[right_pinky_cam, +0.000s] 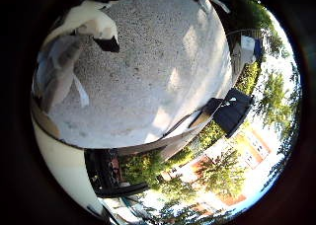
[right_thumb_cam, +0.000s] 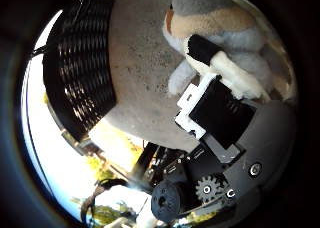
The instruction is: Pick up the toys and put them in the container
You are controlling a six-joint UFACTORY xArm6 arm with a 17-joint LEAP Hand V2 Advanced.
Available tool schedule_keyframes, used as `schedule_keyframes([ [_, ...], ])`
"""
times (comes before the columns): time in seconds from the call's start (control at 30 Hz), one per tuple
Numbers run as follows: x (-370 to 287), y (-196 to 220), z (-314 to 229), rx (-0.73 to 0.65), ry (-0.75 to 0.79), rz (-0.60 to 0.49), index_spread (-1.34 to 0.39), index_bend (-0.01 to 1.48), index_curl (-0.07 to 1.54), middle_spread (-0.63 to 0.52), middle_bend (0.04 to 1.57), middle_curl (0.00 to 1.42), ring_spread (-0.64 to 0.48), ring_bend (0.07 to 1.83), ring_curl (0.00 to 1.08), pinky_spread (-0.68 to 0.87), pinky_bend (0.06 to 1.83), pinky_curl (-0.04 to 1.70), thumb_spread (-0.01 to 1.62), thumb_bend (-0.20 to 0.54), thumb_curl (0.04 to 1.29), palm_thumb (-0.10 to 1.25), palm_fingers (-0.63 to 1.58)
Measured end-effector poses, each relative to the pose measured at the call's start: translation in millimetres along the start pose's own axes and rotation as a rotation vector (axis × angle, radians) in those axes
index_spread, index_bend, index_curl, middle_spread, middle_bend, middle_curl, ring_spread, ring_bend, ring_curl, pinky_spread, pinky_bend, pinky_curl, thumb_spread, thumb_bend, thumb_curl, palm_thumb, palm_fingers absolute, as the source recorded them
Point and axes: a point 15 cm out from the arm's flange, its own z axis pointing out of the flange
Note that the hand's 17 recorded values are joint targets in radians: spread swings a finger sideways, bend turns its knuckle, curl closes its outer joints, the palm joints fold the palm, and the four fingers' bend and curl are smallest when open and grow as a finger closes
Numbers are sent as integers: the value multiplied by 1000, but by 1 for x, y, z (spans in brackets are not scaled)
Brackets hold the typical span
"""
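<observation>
A grey, tan and white plush toy [right_thumb_cam: 220,18] sits close against my palm. My right hand [right_thumb_cam: 225,118] is shut on it, with a white, black-tipped finger [right_thumb_cam: 227,70] curled across its body. The same toy [right_pinky_cam: 59,72] appears in the little finger side view under another curled finger [right_pinky_cam: 94,20]. A black woven basket [right_thumb_cam: 82,63] stands on the speckled stone table [right_thumb_cam: 145,73], a short way from the toy. I cannot tell whether the toy touches the table.
The round stone tabletop [right_pinky_cam: 158,62] ends in a curved edge. Beyond that edge are a dark chair-like object [right_pinky_cam: 232,111], trees and buildings.
</observation>
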Motion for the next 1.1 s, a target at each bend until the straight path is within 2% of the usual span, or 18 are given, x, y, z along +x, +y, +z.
schedule_keyframes([
  [0.17, 11, 47, -37, -68, -27, 19, -691, 571, 487, -156, 1187, 920, -58, 1418, 698, 240, 1496, 603, 1044, 65, 590, 961, 969],
  [0.57, 5, 131, -166, 38, -63, -56, -918, 616, 748, -167, 1306, 994, -87, 1537, 757, 169, 1607, 715, 1099, 3, 703, 982, 818],
  [0.87, -121, 179, -265, 199, -72, -269, -1020, 583, 988, -165, 1373, 1008, -97, 1598, 774, 145, 1653, 772, 1113, -12, 759, 975, 747],
  [1.03, -210, 187, -276, 217, -19, -400, -1053, 556, 1107, -163, 1397, 1007, -98, 1619, 776, 138, 1668, 793, 1117, -12, 780, 971, 726],
  [1.1, -232, 183, -276, 231, -9, -398, -1066, 541, 1167, -162, 1408, 1005, -99, 1629, 776, 135, 1672, 802, 1120, -13, 789, 967, 718],
])
